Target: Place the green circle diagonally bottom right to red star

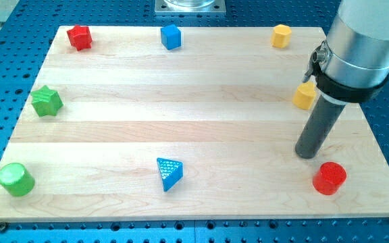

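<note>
Your tip [307, 154] rests on the board's right side, holding nothing, just left of the red cylinder [329, 178].
You'll find the green circle [15, 179] at the near left corner, the red star [80, 37] far left, the green star between.

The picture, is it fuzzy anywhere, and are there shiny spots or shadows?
In the camera view, the blocks look sharp; the light is soft and even. The green circle and red circle cast only faint shadows, as does my tip. The silver arm housing shows mild glare; the wooden board has none.
</note>
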Robot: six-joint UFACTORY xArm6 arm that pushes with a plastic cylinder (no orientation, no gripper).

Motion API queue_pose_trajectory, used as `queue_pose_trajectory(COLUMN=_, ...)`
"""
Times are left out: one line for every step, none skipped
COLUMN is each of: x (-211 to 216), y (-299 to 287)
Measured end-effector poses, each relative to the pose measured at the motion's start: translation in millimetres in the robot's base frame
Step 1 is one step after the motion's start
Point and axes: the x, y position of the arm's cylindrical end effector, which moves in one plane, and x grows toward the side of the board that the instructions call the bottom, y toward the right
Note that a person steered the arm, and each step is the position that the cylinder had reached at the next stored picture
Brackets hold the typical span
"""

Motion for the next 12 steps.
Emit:
queue_pose_trajectory(x=0, y=0)
queue_pose_trajectory(x=0, y=-1)
queue_pose_trajectory(x=0, y=-1)
queue_pose_trajectory(x=0, y=-3)
queue_pose_trajectory(x=0, y=-4)
queue_pose_trajectory(x=-2, y=-4)
queue_pose_trajectory(x=-4, y=-12)
queue_pose_trajectory(x=-5, y=-39)
queue_pose_trajectory(x=-16, y=-75)
queue_pose_trajectory(x=-22, y=-153)
queue_pose_trajectory(x=-22, y=-251)
queue_pose_trajectory(x=36, y=-286)
